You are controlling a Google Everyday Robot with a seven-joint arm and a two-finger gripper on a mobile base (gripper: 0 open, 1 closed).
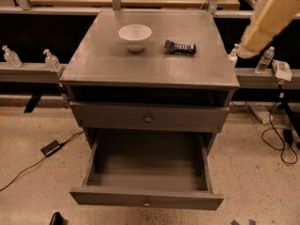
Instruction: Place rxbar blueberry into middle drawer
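On the left part of the flat grey cabinet top sits a round white bowl. I leave it alone, because it is not my job. Just to its right, near it but not touching, lies the small flat snack bar in a dark blue wrapper, the rxbar blueberry. It lies flat near the middle of the top, so I think I must come down on it from above. Lower down, the grey drawer front with a round knob is pushed in. Under it the wide grey wooden middle drawer is pulled out and looks bare inside, ready for the bar. My gripper hangs up high on the right, past the cabinet's right edge and well apart from the bar. It does not have the bar, and I cannot tell if it is open or closed.
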